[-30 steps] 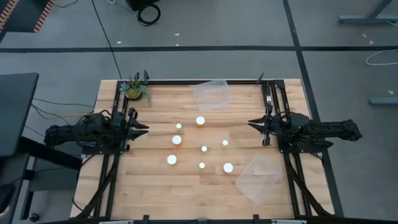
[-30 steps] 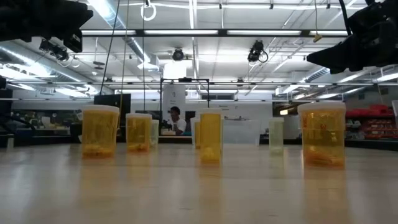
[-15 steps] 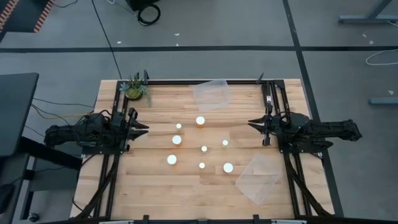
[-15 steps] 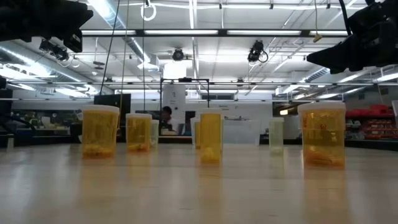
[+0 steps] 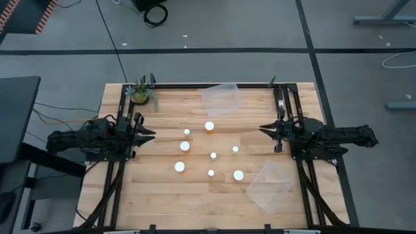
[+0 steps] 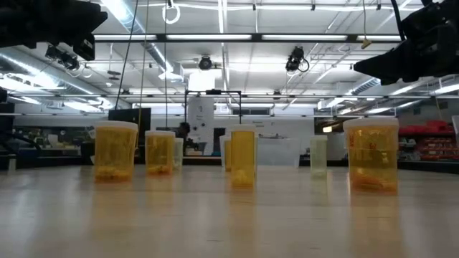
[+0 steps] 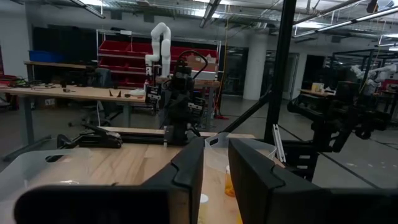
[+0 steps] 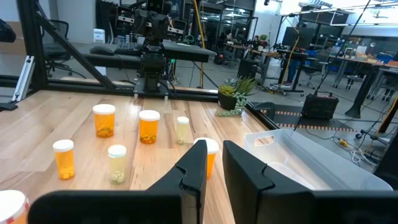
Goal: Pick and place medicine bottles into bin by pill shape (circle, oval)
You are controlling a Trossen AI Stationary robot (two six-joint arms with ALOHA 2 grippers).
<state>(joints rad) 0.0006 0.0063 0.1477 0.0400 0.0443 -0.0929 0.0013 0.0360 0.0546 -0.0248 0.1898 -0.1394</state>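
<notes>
Several orange medicine bottles with white caps stand upright on the wooden table's middle, among them a wide one [image 5: 209, 127] at the far side, one [image 5: 179, 167] at the near left and one [image 5: 238, 175] at the near right. They also show in the low view [image 6: 242, 156] and the right wrist view [image 8: 149, 126]. My left gripper [image 5: 149, 133] hovers at the table's left edge, slightly open and empty, its fingers showing in its wrist view [image 7: 216, 149]. My right gripper [image 5: 264, 130] hovers at the right edge, slightly open and empty, also seen in its wrist view [image 8: 215, 152].
One clear plastic bin [image 5: 221, 98] lies at the table's far edge, and another [image 5: 270, 186] at the near right. A small potted plant [image 5: 141, 92] stands at the far left corner. Black frame rails run along the table's left and right sides.
</notes>
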